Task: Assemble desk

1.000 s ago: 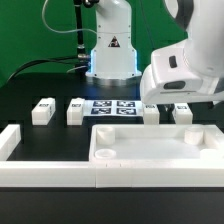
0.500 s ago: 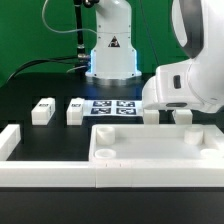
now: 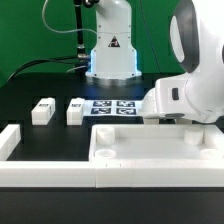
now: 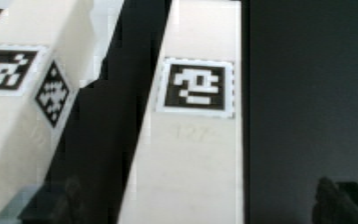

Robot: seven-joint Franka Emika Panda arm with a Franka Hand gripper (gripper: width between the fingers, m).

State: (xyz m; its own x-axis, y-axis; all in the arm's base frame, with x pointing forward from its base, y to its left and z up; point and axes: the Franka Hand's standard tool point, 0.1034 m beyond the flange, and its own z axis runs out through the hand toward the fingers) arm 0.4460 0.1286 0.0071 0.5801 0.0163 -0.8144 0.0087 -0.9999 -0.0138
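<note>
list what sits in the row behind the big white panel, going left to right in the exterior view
leg post → second leg post → marker board → robot arm, which hides anything further along

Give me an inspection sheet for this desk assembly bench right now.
surface: black table, marker board lying flat on it
job's things: desk panel flat near the front; leg post and second leg post at the exterior view's left; third leg post under the wrist
clutter: long white rail along the front
grippers: gripper open, straddling the third leg post
cables: black cables behind the table
surroundings: green backdrop, robot base
</note>
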